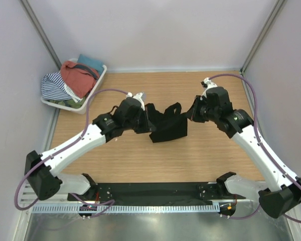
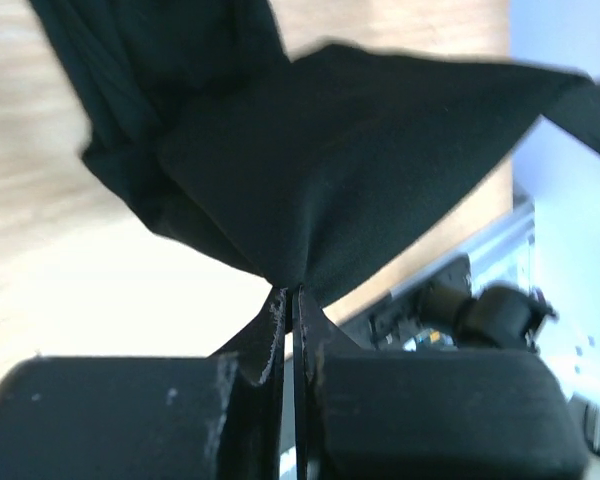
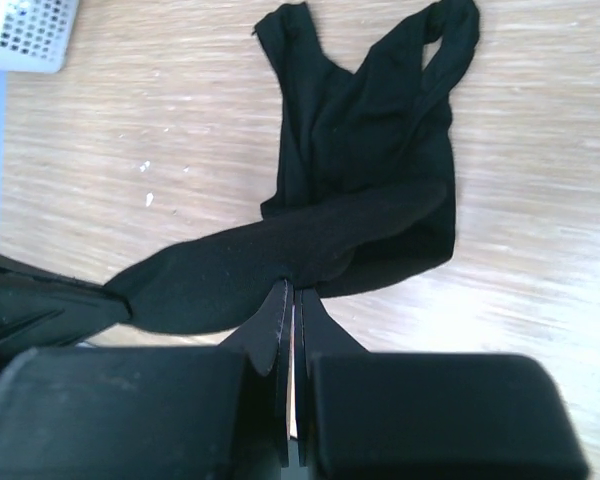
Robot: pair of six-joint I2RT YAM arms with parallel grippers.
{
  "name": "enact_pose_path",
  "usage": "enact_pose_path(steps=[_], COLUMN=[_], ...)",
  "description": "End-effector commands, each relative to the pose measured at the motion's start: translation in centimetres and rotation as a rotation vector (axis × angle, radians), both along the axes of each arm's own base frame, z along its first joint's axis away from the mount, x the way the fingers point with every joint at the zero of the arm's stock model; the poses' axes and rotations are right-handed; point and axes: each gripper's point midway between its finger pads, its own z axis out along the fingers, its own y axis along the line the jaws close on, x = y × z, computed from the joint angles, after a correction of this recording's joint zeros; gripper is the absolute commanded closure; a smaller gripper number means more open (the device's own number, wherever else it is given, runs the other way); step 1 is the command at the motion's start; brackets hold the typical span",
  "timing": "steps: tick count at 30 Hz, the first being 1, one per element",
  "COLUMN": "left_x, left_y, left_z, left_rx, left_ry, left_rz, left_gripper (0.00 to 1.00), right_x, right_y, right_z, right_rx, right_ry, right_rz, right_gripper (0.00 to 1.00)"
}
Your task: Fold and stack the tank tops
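Both grippers clamp the black tank top point(image 1: 168, 128) mid-table, left gripper point(image 2: 292, 297) and right gripper point(image 3: 292, 292) at opposite edges, its fold seemingly half done; the rust-red top point(image 1: 76, 78) lies unfolded in the far-left basket point(image 1: 95, 88).

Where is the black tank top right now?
In the top view the black top is mid-table, pinched between the left end effector and right end effector, each shut on an edge; the basket sits far-left.

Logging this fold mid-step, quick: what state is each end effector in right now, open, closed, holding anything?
Left end effector: closed, pinching the black tank top.
Right end effector: closed, pinching the same black tank top.
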Motion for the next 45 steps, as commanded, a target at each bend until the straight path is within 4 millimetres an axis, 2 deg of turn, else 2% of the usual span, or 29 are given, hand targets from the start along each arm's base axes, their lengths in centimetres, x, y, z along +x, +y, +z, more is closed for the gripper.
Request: enact_pose_path(steps=[1, 2, 6, 10, 17, 23, 29, 31, 34, 36, 37, 39, 40, 42, 43, 45], left_x=[-2.1, -2.6, -4.4, -5.1, -4.2, -2.0, 1.4, 1.9, 3.6, 4.6, 5.2, 6.4, 7.1, 8.2, 8.9, 10.0], left_y=[0.3, 0.5, 0.9, 1.1, 1.7, 1.6, 1.7, 1.2, 1.0, 1.1, 0.8, 0.9, 0.6, 0.5, 0.4, 0.4], left_z=[0.8, 1.1, -0.3, -1.1, -1.8, -0.6, -1.5, -2.2, -2.4, -2.5, -2.0, -2.2, -1.5, -2.0, -1.3, -2.0], left_rx=[-0.023, -0.033, -0.028, -0.016, 0.027, 0.051, 0.052, 0.052, 0.054, 0.043, 0.023, 0.019, 0.005, 0.015, 0.008, 0.019], left_ry=[-0.03, -0.035, -0.018, -0.023, -0.044, -0.065, -0.038, -0.015, -0.013, -0.009, -0.022, -0.021, -0.037, -0.033, -0.048, -0.036], left_rz=[0.002, 0.005, 0.003, 0.018, 0.054, 0.063, 0.084, 0.064, 0.073, 0.082, 0.082, 0.093, 0.097, 0.101, 0.104, 0.11], left_gripper=[1.0, 1.0, 1.0, 1.0, 1.0, 1.0, 1.0, 1.0, 1.0, 1.0, 1.0, 1.0, 1.0, 1.0, 1.0, 1.0], right_x=[-2.3, -2.6, -4.3, -5.0, -4.0, -2.4, -0.2, 0.6, 2.4, 3.4, 3.9, 5.0, 5.5, 6.7, 7.1, 8.4], right_y=[0.3, 0.2, -0.1, -0.5, -1.0, -0.9, -0.6, -0.5, -0.9, -0.8, -0.9, -0.8, -0.8, -0.8, -0.8, -0.3], right_z=[-0.7, -1.1, -3.3, -3.4, -5.2, -4.6, -4.0, -4.6, -5.0, -4.5, -5.0, -4.5, -4.8, -4.4, -4.4, -4.5], right_rx=[0.038, 0.041, 0.049, 0.059, 0.001, -0.03, -0.074, -0.089, -0.115, -0.109, -0.116, -0.113, -0.118, -0.11, -0.11, -0.095], right_ry=[0.033, 0.043, 0.085, 0.077, 0.097, 0.087, 0.068, 0.084, 0.083, 0.069, 0.081, 0.069, 0.075, 0.063, 0.061, 0.067], right_rz=[0.033, 0.031, 0.032, 0.023, -0.001, -0.016, -0.026, -0.027, -0.06, -0.066, -0.074, -0.08, -0.083, -0.092, -0.093, -0.075], right_gripper=[0.99, 0.99, 0.99, 0.99, 0.99, 0.99, 0.99, 0.99, 0.99, 0.99, 0.99, 0.99, 0.99, 0.99, 0.99, 0.98])
